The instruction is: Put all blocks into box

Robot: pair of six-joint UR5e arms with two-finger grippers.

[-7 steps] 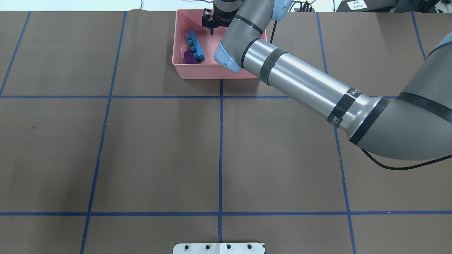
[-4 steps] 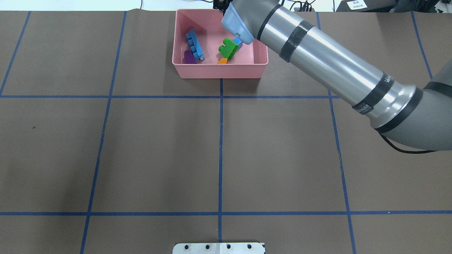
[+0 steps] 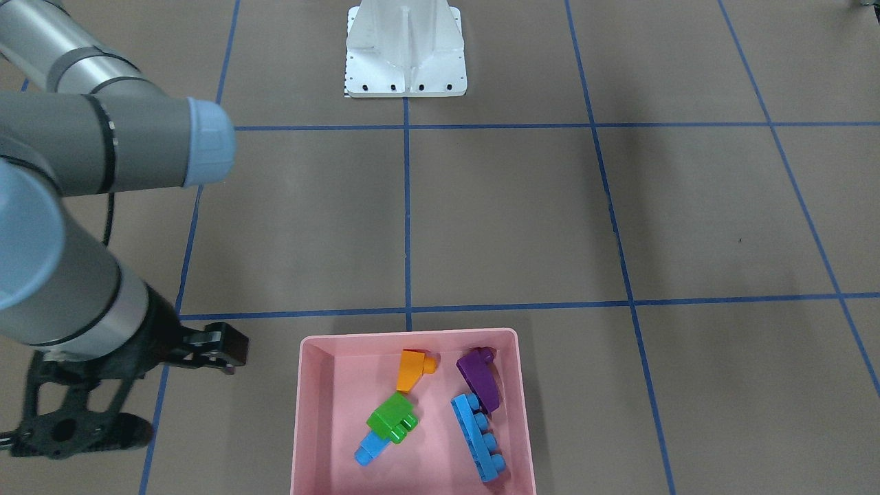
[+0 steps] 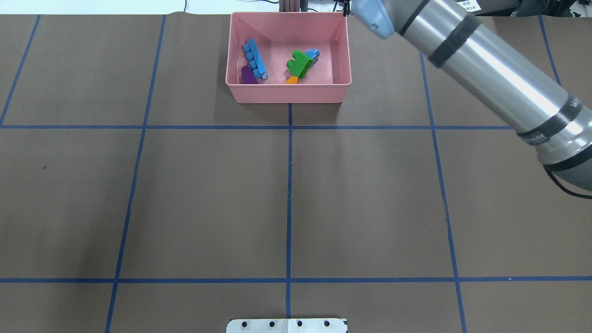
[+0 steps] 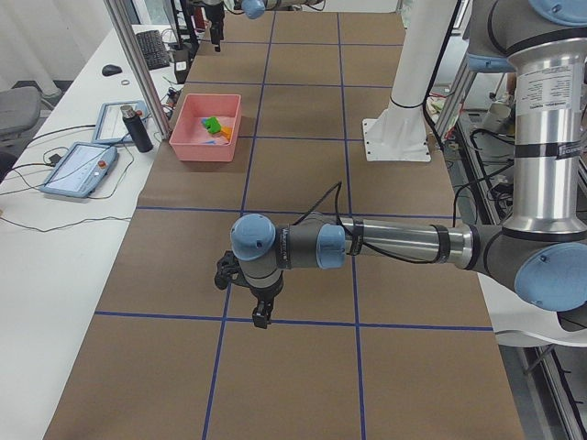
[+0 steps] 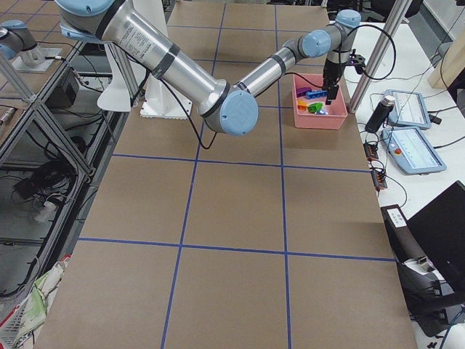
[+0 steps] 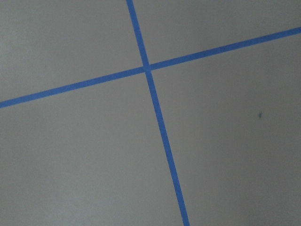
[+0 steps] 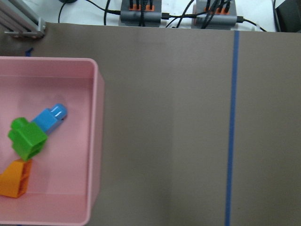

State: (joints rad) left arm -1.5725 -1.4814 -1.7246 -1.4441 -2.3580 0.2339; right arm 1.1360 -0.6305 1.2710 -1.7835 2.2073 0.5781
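Front view, box: the pink box point(image 3: 409, 335) sits at the near edge of the brown table cover point(image 3: 522, 220), about the middle of the view.
Front view, blocks: all five lie inside the box. The orange block point(image 3: 411, 368) is by the far wall, and the purple sloped block point(image 3: 479, 375) is to its right. The long light-blue block point(image 3: 479, 436) lies on its side just nearer, touching the purple one. The green block point(image 3: 392, 416) is in the middle, with the small light-blue block point(image 3: 370, 448) touching its near left end.
Front view, right gripper: the right gripper point(image 3: 75, 423) hangs high at the far left, outside the box and apart from it. I cannot tell how wide its pincer stands (the black linkage is dark and cut by the frame edge).
Front view, base: the white robot base point(image 3: 405, 48) stands at the far middle.
Overhead view, right arm: the right arm point(image 4: 485, 69) comes in from the right and ends past the far edge, right of the box.
Left-end view, left arm: the left arm point(image 5: 394, 243) reaches high over the table, well apart from the box.
Left-end view, left gripper: the left gripper point(image 5: 261, 312) points down near a tape line, and I cannot tell its pincer state.
Right-end view, right gripper: small and far, it seems to hang just beside the box rim.
Left wrist view: two blue tape lines point(image 7: 155, 108) cross on the bare cover.
Right wrist view: the box corner is at the left, holding the green, small light-blue and orange blocks.
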